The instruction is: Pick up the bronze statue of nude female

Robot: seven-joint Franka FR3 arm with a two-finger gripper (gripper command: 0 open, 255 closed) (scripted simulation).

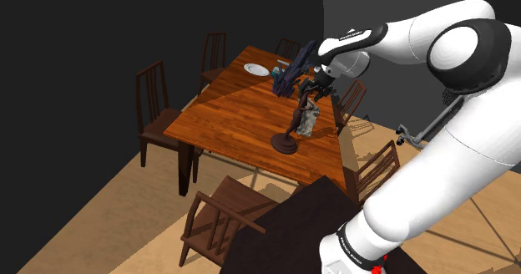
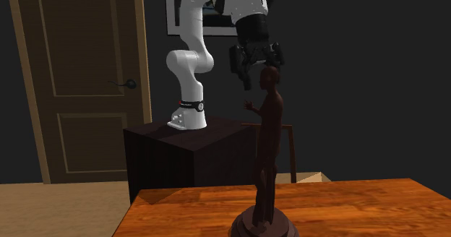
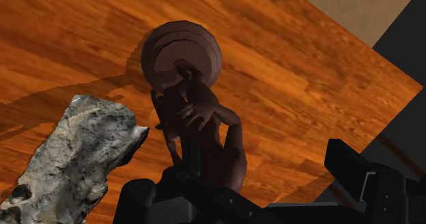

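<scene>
The dark brown statue of a standing figure (image 1: 294, 124) rises upright from a round base on the wooden table (image 1: 225, 114). My gripper (image 1: 309, 95) hangs just above its head with the fingers apart. In the second exterior view the statue (image 2: 269, 141) stands in the foreground, and the gripper (image 2: 258, 61) sits open right over the head without clasping it. Looking down the wrist view, the statue (image 3: 201, 137) runs from its head near the gripper (image 3: 239, 173) to its round base; the fingers (image 3: 351, 162) do not touch it.
A grey rough rock (image 3: 72, 158) stands close beside the statue (image 1: 310, 122). A white plate (image 1: 256, 68) lies at the table's far end. Wooden chairs (image 1: 159, 114) ring the table. The dark stand (image 2: 181, 156) and a brown door (image 2: 79, 76) lie behind.
</scene>
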